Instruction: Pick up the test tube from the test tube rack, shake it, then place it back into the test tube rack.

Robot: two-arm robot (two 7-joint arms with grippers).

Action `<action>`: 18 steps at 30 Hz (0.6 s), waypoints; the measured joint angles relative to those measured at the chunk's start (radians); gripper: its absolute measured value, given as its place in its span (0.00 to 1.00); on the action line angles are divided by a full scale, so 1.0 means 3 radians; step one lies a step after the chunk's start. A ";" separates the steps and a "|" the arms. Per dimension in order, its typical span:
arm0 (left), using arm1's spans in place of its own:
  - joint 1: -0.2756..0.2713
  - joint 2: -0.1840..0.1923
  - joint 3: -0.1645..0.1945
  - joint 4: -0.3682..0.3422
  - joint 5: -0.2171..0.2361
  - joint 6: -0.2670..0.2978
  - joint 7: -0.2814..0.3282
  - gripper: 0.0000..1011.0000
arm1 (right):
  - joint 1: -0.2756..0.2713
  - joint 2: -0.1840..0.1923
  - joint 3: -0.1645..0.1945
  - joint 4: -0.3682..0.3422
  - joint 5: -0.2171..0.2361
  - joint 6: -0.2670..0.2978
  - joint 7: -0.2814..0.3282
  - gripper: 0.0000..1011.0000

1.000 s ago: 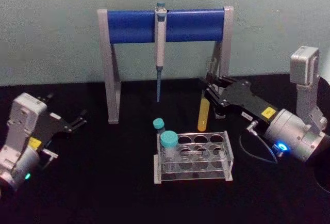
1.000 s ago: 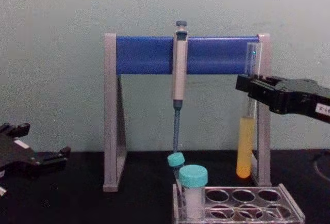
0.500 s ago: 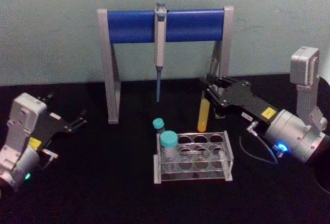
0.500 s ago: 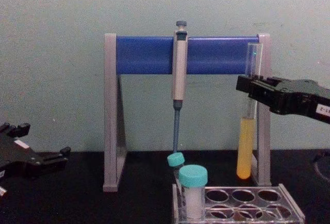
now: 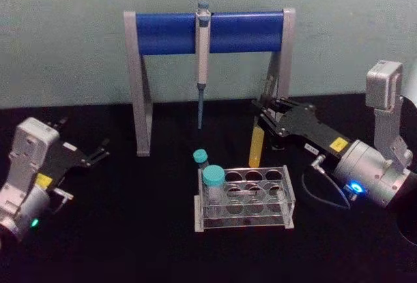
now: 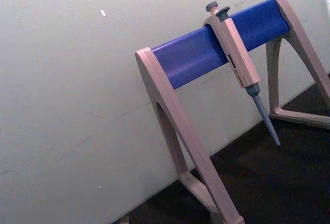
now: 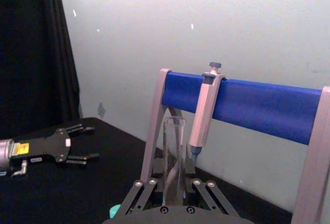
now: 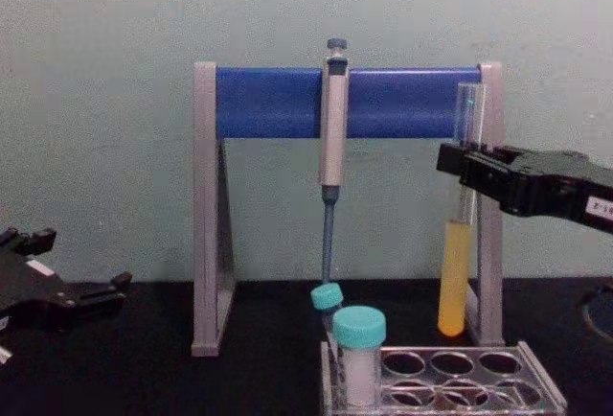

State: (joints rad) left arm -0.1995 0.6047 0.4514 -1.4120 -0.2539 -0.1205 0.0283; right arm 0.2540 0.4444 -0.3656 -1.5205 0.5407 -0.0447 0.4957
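Chest view, right end effector (image 8: 466, 169) gripping test tube (image 8: 455, 277) above rack (image 8: 542, 389), left end effector (image 8: 86, 261) open.

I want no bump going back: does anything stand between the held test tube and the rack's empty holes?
Nothing visible. The right gripper holds the test tube upright just above the back edge of the test tube rack; the teal-capped vials stand at its left end. The left gripper sits parked far left.

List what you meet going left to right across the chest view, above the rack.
left gripper, jaws open → left leg of the pipette stand → pipette → test tube, clamped in the right gripper
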 joint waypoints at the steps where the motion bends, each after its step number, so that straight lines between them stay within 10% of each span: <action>1: 0.0000 0.0000 0.0000 0.0000 0.0000 0.0000 0.0000 0.99 | -0.0001 0.0001 0.0000 -0.0001 0.0001 0.0000 0.0001 0.22; 18: 0.0000 0.0000 0.0000 0.0000 0.0000 0.0000 0.0000 0.99 | -0.0017 0.0126 -0.0113 -0.0047 0.0221 -0.0050 0.0432 0.22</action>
State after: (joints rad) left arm -0.1996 0.6047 0.4514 -1.4120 -0.2539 -0.1205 0.0283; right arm 0.2488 0.4821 -0.3995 -1.5347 0.6069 -0.0597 0.6252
